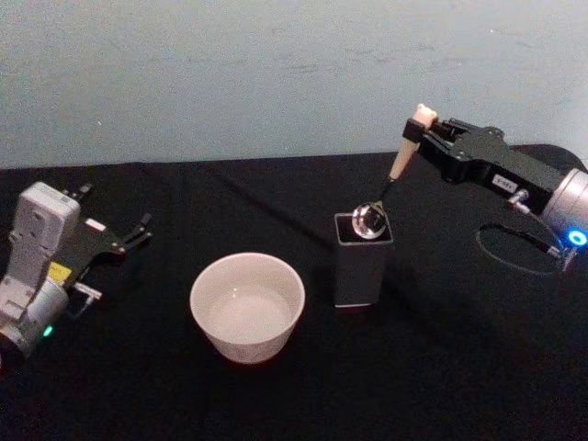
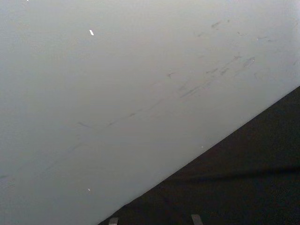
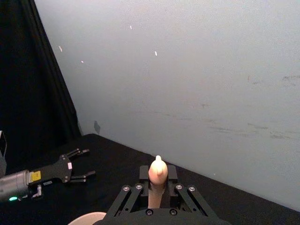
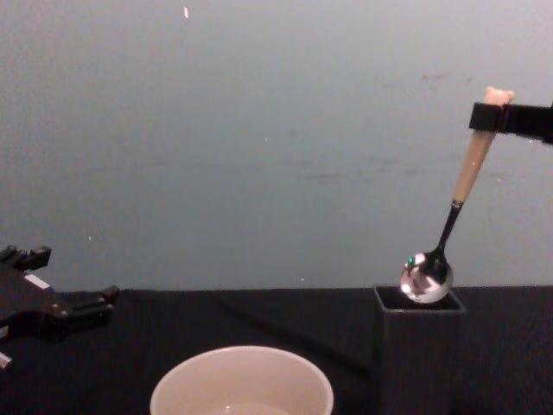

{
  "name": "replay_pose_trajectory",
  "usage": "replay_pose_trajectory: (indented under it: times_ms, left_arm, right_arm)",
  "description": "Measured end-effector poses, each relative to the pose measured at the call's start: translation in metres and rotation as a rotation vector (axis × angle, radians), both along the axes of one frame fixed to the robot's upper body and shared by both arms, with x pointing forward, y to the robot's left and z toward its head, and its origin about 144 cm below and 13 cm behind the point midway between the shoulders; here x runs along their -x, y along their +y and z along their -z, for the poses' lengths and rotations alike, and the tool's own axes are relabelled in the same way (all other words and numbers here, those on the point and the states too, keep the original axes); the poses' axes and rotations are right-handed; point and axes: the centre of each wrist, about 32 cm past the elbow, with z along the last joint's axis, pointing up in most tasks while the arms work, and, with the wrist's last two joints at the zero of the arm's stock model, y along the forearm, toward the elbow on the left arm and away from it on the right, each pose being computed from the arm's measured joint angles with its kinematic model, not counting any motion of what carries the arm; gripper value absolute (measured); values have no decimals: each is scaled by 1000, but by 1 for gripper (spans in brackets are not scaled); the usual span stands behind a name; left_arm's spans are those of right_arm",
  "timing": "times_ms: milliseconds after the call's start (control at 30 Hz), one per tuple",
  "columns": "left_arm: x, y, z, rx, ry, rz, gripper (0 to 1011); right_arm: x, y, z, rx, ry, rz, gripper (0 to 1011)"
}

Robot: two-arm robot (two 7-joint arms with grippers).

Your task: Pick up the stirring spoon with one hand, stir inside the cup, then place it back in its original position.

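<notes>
**Inspector:** Right tool [image 1: 425, 134]?

**Assistant:** Clamped on the spoon [image 1: 398, 168] near the handle's top. The spoon is tilted, with its bowl low at the holder [image 1: 362, 266] mouth.

**Inspector:** Cup [image 1: 247, 306]?

**Assistant:** On the table [image 1: 459, 367], left of the holder and nearer the robot, standing apart. I cannot tell what is in it.

**Inspector:** Left tool [image 1: 138, 234]?

**Assistant:** Parked far left, fingers apart, empty.

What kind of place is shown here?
Likely a robot test bench, not a home: black-draped table, bare pale wall, and just a cup, a holder and the stirring spoon in the right hand.
</notes>
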Motion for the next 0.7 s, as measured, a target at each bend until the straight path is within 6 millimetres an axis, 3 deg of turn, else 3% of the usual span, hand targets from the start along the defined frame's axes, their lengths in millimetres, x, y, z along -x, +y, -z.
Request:
replay_pose_trajectory:
  times_ms: [700]
  left_arm:
    - [0, 0, 0, 0, 0, 0, 1001]
  right_arm:
    - [-11, 18, 35, 90, 69, 12, 224]
